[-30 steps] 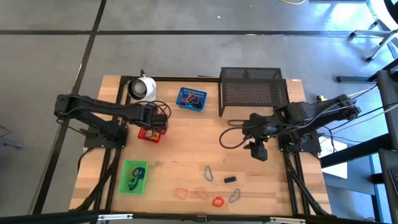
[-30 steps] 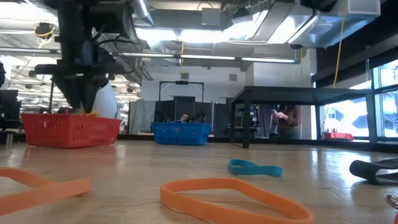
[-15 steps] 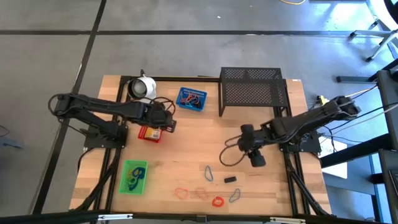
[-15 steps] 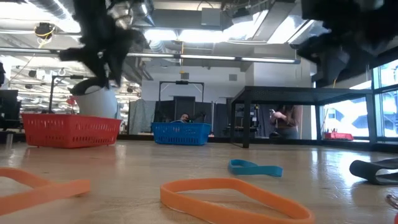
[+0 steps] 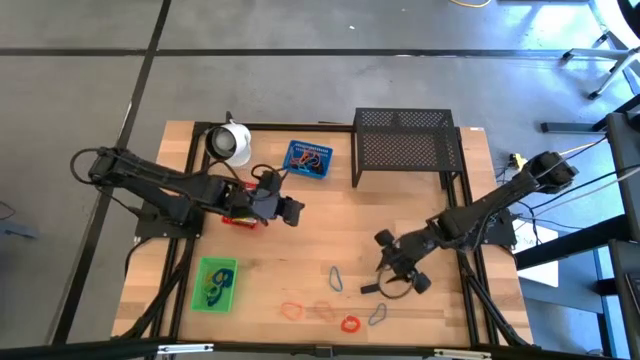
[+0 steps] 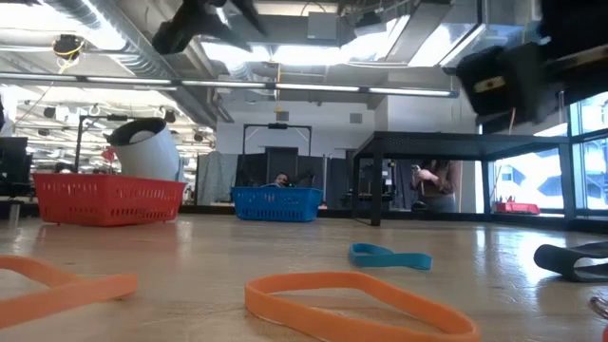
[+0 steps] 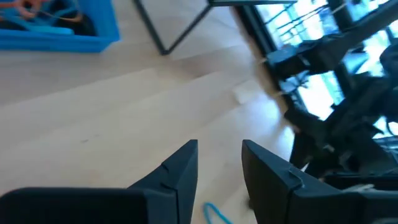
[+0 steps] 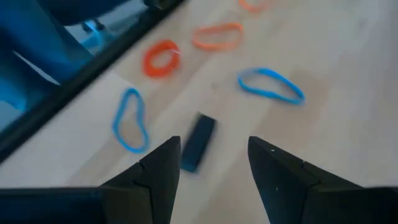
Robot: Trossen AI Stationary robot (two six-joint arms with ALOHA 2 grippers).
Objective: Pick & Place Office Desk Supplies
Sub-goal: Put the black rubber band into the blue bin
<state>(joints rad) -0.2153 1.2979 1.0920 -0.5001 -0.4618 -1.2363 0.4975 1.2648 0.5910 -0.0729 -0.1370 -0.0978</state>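
My left gripper (image 5: 293, 212) hangs open above bare wood, just right of the red tray (image 5: 240, 215); the left wrist view shows nothing between its fingers (image 7: 217, 165). My right gripper (image 5: 392, 262) stands open low over the table. The small black clip (image 8: 198, 142) lies flat on the wood just ahead of its fingers (image 8: 214, 158), untouched. Around the clip lie loose band loops: two blue (image 8: 270, 84) (image 8: 130, 121), a red one (image 8: 161, 58) and an orange one (image 8: 216, 36). The green tray (image 5: 215, 283) and the blue tray (image 5: 307, 159) hold more supplies.
A big black mesh rack (image 5: 405, 145) stands at the far right, and a white round cup (image 5: 230, 142) at the far left. More orange bands (image 5: 305, 310) lie near the front edge. A cable loops beside my right gripper. Bare wood lies mid-table.
My left gripper has risen from over the red tray, swung toward the table's right and tipped up from pointing down. My right gripper has come down and toward the near edge, rolling as it went, and now stands close above the black clip.
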